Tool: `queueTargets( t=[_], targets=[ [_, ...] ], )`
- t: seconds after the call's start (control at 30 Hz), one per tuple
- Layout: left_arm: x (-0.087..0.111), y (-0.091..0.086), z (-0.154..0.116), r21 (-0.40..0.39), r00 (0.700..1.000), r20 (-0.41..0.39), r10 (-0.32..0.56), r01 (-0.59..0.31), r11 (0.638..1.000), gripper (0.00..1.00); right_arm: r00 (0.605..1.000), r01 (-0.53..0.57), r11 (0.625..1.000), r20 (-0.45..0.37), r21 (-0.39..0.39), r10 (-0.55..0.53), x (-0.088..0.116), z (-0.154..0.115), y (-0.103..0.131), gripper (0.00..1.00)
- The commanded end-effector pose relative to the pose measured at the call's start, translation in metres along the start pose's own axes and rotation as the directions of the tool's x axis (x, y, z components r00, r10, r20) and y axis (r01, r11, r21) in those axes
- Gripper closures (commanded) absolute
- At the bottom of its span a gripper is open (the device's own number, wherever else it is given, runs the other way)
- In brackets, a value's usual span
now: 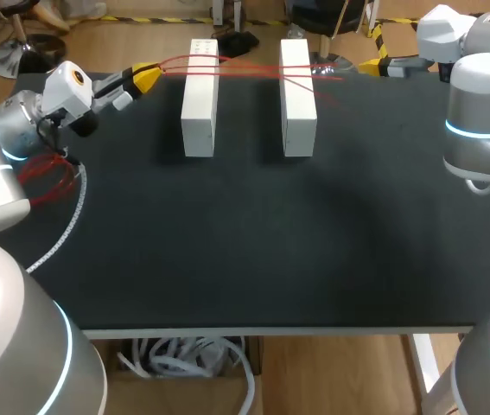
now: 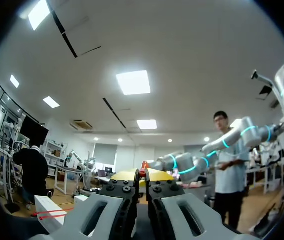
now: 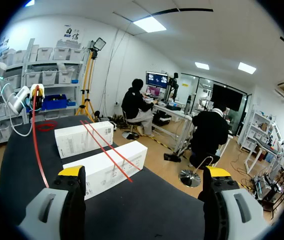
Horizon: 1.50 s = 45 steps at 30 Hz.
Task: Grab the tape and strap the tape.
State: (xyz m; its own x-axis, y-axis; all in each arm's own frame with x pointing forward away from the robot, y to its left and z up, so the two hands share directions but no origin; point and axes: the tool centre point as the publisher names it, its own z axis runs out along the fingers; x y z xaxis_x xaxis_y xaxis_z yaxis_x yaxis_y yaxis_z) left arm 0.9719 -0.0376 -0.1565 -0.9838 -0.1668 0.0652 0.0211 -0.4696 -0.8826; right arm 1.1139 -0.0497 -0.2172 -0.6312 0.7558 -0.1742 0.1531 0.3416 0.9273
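Observation:
The red tape (image 1: 253, 69) runs in thin strands across the tops of two upright white boxes (image 1: 200, 97) (image 1: 297, 97) at the back of the black table (image 1: 245, 251). My left gripper (image 1: 147, 78) is left of the boxes, shut on the tape's end. In the left wrist view a bit of red shows between its closed yellow tips (image 2: 142, 174). My right gripper (image 1: 372, 65) hovers right of the boxes, beyond the strands' far end. In the right wrist view it (image 3: 144, 175) stands open and holds nothing, with the boxes (image 3: 106, 167) and tape (image 3: 106, 154) ahead.
A loose coil of red tape (image 1: 50, 177) lies at the table's left edge, beside a white cable (image 1: 65, 229) that curves toward the front. A box of white cables (image 1: 184, 359) sits under the front edge.

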Motion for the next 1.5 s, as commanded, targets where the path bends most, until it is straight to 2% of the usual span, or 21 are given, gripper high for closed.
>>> queueTargets(
  t=[0.03, 0.17, 0.33, 0.5, 0.67, 0.77, 0.9, 0.97, 1.03, 1.17, 1.23, 1.43, 1.5],
  targets=[
    [0.0, 0.001, 0.0, 0.002, 1.0, 0.0, 0.001, -0.001, 1.0, 1.0, 1.0, 0.0, 1.0, -0.001, 0.002, 0.0, 0.0, 0.0, 0.0, 0.0],
    [0.0, 0.001, 0.0, 0.002, 1.0, 0.0, 0.001, -0.001, 1.0, 1.0, 1.0, 0.0, 1.0, -0.001, 0.002, 0.0, 0.0, 0.0, 0.0, 0.0],
    [0.0, 0.001, 0.0, 0.002, 1.0, 0.0, 0.001, -0.001, 1.0, 1.0, 0.976, -0.218, 0.973, -0.005, -0.075, 0.218, -0.005, -0.008, 0.01, 0.0],
    [0.0, 0.001, 0.0, 0.002, 1.0, 0.0, 0.001, -0.001, 1.0, 1.0, 0.9, -0.434, 0.893, -0.008, -0.116, 0.436, -0.004, -0.027, 0.017, 0.0],
    [0.0, 0.001, 0.0, 0.002, 1.0, 0.0, 0.001, -0.001, 1.0, 1.0, 0.824, -0.562, 0.816, -0.014, -0.138, 0.566, 0.006, -0.049, 0.026, 0.0],
    [0.0, 0.001, 0.0, 0.002, 1.0, 0.0, 0.001, -0.001, 1.0, 1.0, 0.763, -0.64, 0.751, -0.016, -0.16, 0.647, 0.012, -0.06, 0.031, 0.0],
    [0.0, 0.001, 0.0, 0.002, 1.0, 0.0, 0.001, -0.001, 1.0, 1.0, 0.661, -0.74, 0.645, -0.026, -0.191, 0.75, 0.021, -0.075, 0.037, 0.0],
    [0.0, 0.001, 0.0, 0.002, 1.0, 0.0, 0.001, -0.001, 1.0, 1.0, 0.569, -0.807, 0.549, -0.034, -0.217, 0.822, 0.028, -0.085, 0.041, 0.0],
    [0.0, 0.001, 0.0, 0.002, 1.0, 0.0, 0.001, -0.001, 1.0, 1.0, 0.5, -0.846, 0.477, -0.045, -0.238, 0.865, 0.036, -0.091, 0.044, 0.0],
    [0.0, 0.001, 0.0, 0.002, 1.0, 0.0, 0.001, -0.001, 1.0, 1.0, 0.378, -0.902, 0.348, -0.08, -0.254, 0.922, 0.055, -0.101, 0.05, 0.0],
    [0.0, 0.001, 0.0, 0.002, 1.0, 0.0, 0.001, -0.001, 1.0, 1.0, 0.336, -0.917, 0.302, -0.097, -0.262, 0.937, 0.064, -0.105, 0.053, 0.0],
    [0.0, 0.001, 0.0, 0.002, 1.0, 0.0, 0.001, -0.001, 1.0, 1.0, 0.148, -0.957, 0.103, -0.151, -0.271, 0.977, 0.092, -0.114, 0.057, 0.0],
    [0.0, 0.001, 0.0, 0.002, 1.0, 0.0, 0.001, -0.001, 1.0, 1.0, 0.117, -0.96, 0.071, -0.161, -0.27, 0.98, 0.101, -0.117, 0.058, 0.0]
  ],
)
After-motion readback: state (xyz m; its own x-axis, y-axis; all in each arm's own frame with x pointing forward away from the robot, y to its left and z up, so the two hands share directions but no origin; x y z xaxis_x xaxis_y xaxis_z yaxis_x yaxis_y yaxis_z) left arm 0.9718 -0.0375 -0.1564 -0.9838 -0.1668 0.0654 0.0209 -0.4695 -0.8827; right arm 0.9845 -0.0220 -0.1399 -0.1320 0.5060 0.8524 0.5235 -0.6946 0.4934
